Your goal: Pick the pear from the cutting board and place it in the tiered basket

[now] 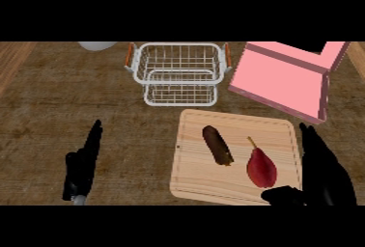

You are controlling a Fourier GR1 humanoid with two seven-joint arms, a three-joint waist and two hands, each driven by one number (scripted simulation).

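Likely light, smooth and easily bruised, the red pear (261,168) on the cutting board (235,157) suits a hold across its belly; right hand (324,173) open beside it.

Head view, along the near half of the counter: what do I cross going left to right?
Left hand → cutting board's left edge → brown bar-shaped item → pear → right hand.
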